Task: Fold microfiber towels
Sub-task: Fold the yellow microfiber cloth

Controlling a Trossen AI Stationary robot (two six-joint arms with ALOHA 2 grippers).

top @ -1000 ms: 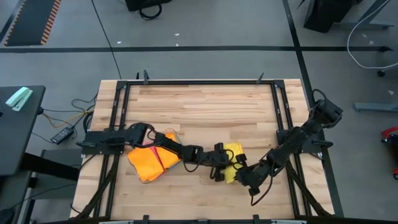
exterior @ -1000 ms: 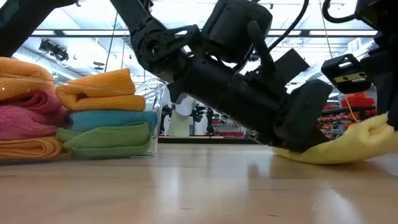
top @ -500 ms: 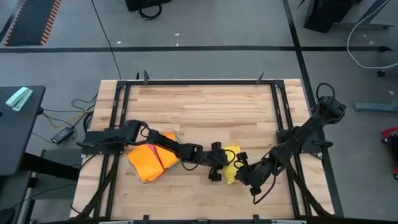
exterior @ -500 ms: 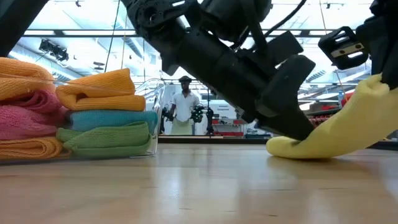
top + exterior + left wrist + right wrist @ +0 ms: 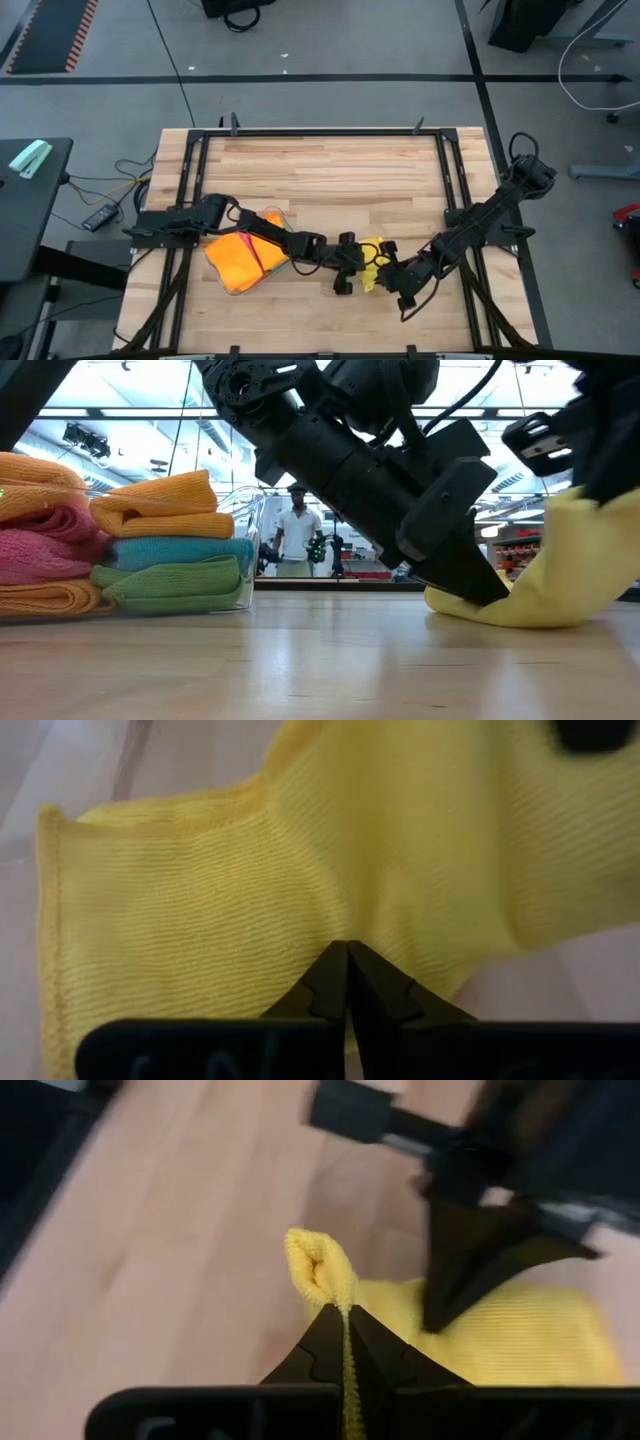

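You are working one yellow towel near the front middle of the counter, with both arms on it. Your left end effector is pressing down onto the cloth with its fingers closed tight together, their tips pinning the fabric just ahead of them rather than clearly clamping a fold. Your right end effector is closed on an edge of the same towel, and a puckered nub of hem is sticking out just past its fingertips while the rest of the cloth is trailing away toward the left arm.

In the low view the towel is draping in a limp curve from the right end effector down to the pinned spot, so judge it as light, soft and floppy, with no stiffness to hold a crease by itself. The ribbed weave looks grippy rather than slick, though a thin pinch at the hem could slip. Taking hold close to a corner and keeping the opposite part anchored looks the safest way to carry it over.

Beyond the left end effector, the folded towels are stacked, some in a clear tray.
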